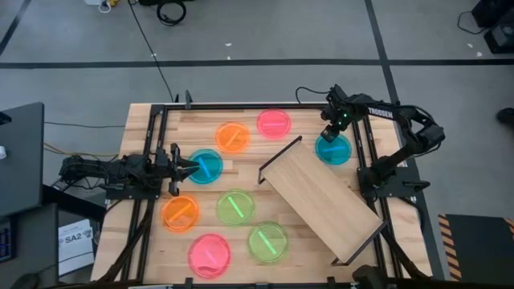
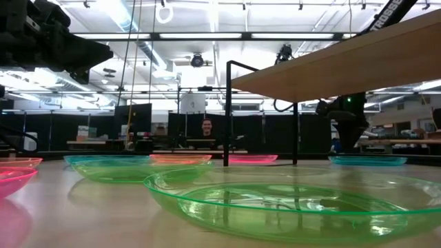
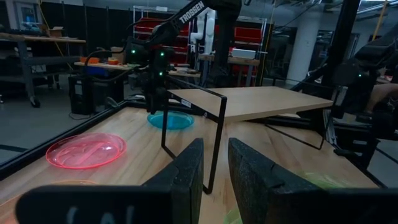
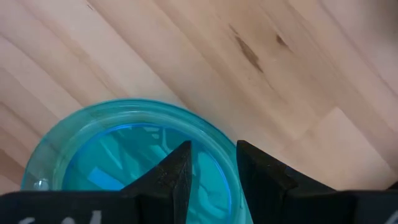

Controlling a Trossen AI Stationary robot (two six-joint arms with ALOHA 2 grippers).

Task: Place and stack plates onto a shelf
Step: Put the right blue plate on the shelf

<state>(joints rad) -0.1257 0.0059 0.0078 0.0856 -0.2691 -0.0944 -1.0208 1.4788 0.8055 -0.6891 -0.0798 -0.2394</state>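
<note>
**Q:** Going for the blue plate (image 1: 333,149) with my right gripper (image 1: 330,133). Any tips for a clean pickup?

**A:** Here's my setup. That plate sits flat on the table (image 1: 144,241) just beside the far end of the shelf (image 1: 320,197), and the gripper is right above the plate's far rim. In the wrist view the fingers (image 4: 176,171) are apart with a narrow gap between them, and the rim (image 4: 211,135) runs right under that gap. Nothing is pinched yet as far as I can tell.

**Q:** So just drop and squeeze?

**A:** I'd go slow. I want one finger inside the rim and one outside, so the lip sits in the gap before I close. The plastic looks thin and slick, so my guess is it'll skate across the wood if I nudge it sideways. I'd come straight down and close gently.

**Q:** And the other arm?

**A:** My left gripper (image 1: 183,167) waits well above the left edge of the other blue plate (image 1: 206,166), fingers a little apart, holding nothing. The shelf top is bare, so every plate still has to go up, and I'd watch its black wire frame (image 1: 279,152) when I lift.
</note>
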